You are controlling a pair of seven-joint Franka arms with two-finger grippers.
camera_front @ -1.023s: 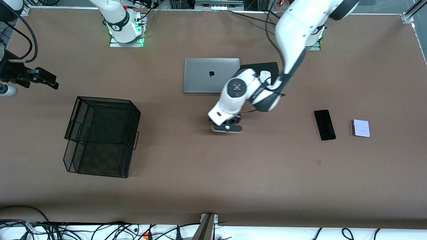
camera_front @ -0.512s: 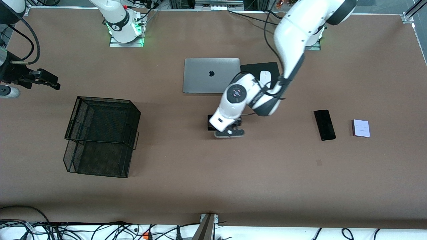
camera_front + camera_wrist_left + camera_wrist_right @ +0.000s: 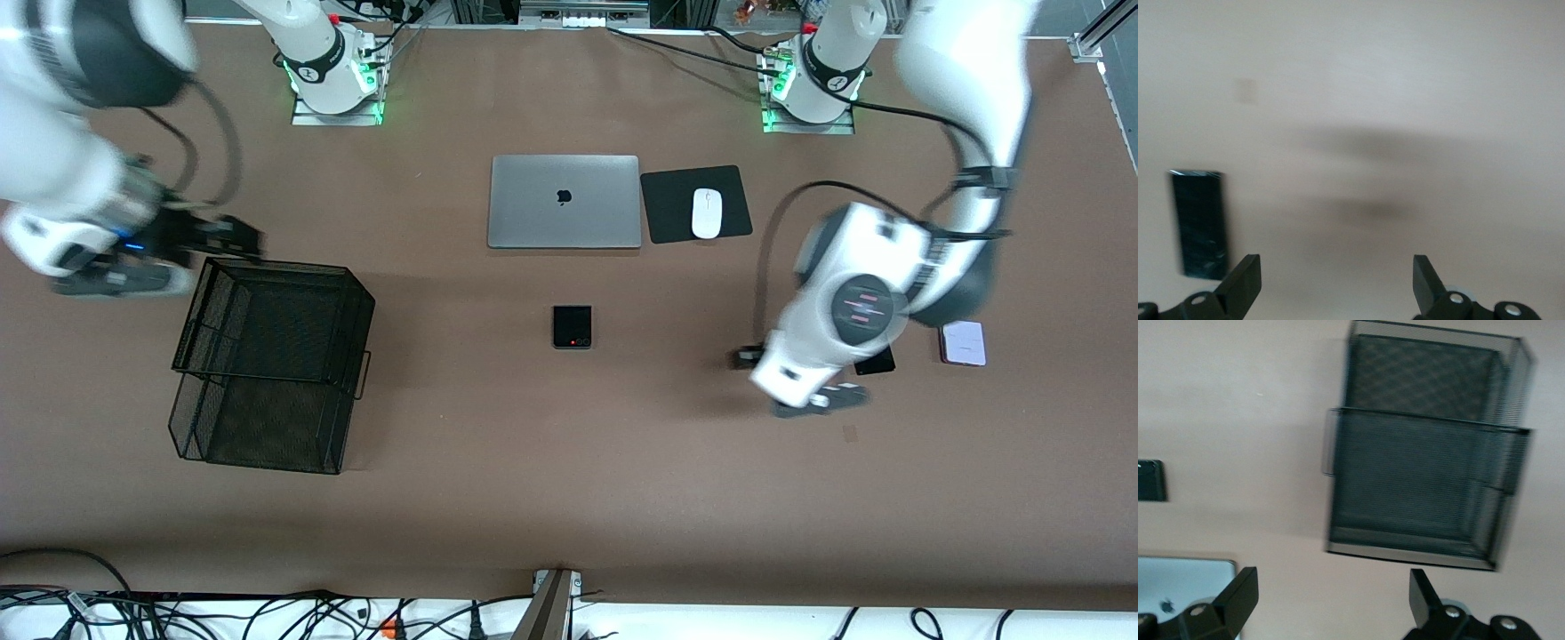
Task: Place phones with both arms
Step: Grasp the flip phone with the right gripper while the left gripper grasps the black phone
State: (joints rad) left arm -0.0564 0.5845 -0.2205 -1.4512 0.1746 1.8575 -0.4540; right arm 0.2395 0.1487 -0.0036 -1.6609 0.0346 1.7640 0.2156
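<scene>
While the square phone (image 3: 572,326) lies mid-worktop, the left hand (image 3: 813,397), open and empty, hovers beside the slim phone (image 3: 876,362), with the right hand (image 3: 218,240) open over the basket (image 3: 267,364).

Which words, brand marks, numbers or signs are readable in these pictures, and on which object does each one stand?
No readable words or numbers anywhere.
Apple logo, a sign without letters: on the lid of the silver laptop.
Faint marking on the white phone: too small to read.
Red dots on the small black phone: lights or marks, not text.
</scene>
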